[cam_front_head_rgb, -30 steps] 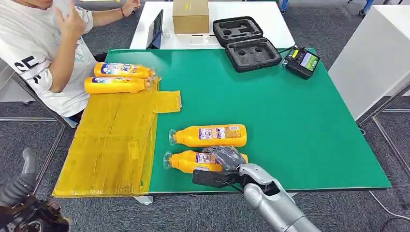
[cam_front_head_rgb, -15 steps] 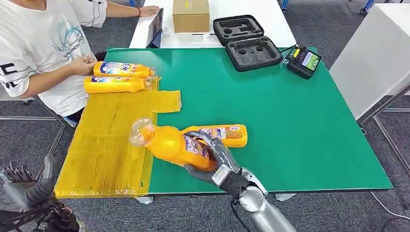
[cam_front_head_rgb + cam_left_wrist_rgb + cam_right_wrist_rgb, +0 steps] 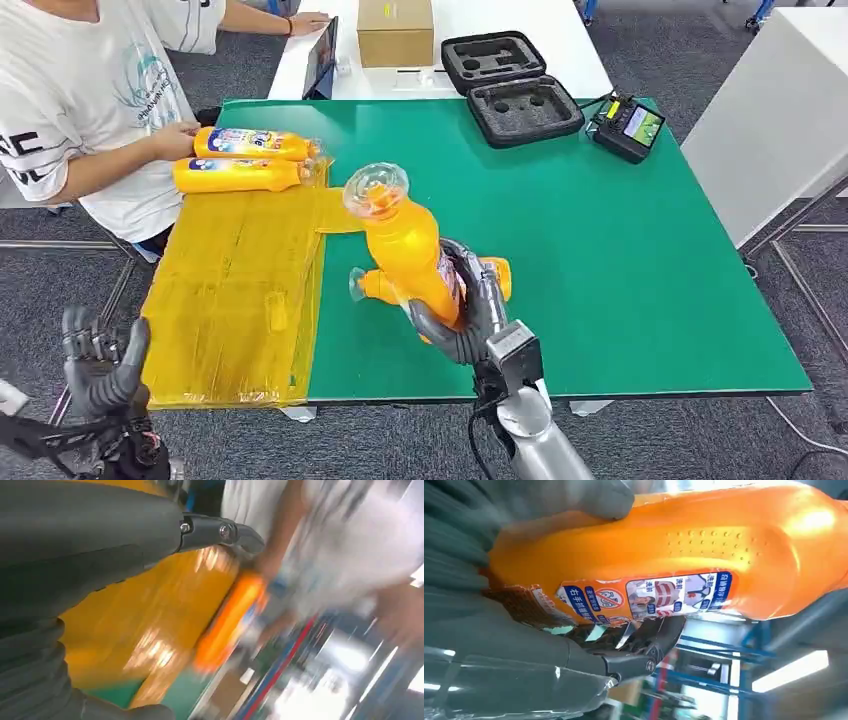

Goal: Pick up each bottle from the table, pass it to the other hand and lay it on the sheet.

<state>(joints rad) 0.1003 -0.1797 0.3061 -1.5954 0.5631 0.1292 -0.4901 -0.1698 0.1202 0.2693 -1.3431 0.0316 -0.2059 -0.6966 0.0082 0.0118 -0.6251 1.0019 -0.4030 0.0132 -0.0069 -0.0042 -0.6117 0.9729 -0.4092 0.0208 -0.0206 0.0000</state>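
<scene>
Head view: an orange bottle (image 3: 405,250) is held by the right hand (image 3: 462,305) above the green table (image 3: 620,260), tilted with its clear cap uppermost. A second bottle (image 3: 490,275) lies on the table behind it. Two more bottles (image 3: 240,160) lie on the yellow sheet (image 3: 230,290), beside a person (image 3: 90,90). The left hand (image 3: 100,365) is raised near the sheet's corner, fingers apart and holding nothing.

Left wrist view: the sheet (image 3: 150,625) is seen blurred.

Right wrist view: the bottle's labelled body (image 3: 664,560) is gripped by the fingers (image 3: 644,640).
</scene>
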